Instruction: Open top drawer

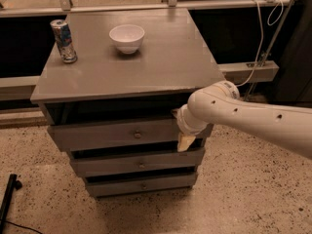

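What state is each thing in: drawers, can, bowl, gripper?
Top drawer: partly open, dark gap above its front.
Middle drawer: set further in than the top one.
Bottom drawer: set further in again.
Can: upright, at the left edge of the cabinet top, about halfway back.
Bowl: upright, looks empty.
Gripper: at the right end of the top drawer's front.

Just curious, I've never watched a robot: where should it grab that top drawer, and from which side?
Probably the top edge of the top drawer front, at its right end, coming from above: one finger on each side. The gripper sits at that front's right end.
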Motion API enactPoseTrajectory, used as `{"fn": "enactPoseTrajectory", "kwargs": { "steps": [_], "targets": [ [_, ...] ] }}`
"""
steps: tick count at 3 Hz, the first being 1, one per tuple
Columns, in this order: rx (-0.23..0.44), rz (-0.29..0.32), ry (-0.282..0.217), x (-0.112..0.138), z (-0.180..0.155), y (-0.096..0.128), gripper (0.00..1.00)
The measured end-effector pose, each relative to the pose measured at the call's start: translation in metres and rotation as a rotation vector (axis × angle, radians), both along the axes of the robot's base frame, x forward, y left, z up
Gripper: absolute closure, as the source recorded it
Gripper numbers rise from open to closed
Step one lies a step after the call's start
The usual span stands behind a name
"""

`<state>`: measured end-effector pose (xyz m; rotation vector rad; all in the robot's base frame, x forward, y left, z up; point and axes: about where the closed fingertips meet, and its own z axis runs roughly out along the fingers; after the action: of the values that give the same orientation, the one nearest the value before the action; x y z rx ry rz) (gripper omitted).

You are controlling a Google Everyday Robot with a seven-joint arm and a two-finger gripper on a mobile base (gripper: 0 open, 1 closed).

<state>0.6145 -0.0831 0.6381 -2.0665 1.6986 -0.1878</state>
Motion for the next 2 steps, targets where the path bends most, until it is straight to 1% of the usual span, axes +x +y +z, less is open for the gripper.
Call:
{"fn": "enactPoseTrajectory", "kwargs": {
  "steps": [1,2],
  "targets": [
    [0.033,0.025,0.02,-0.011,0.016,0.005,0.42],
    [0.085,0.044,0.06,-0.025,0.027,0.005,0.73]
  ]
}}
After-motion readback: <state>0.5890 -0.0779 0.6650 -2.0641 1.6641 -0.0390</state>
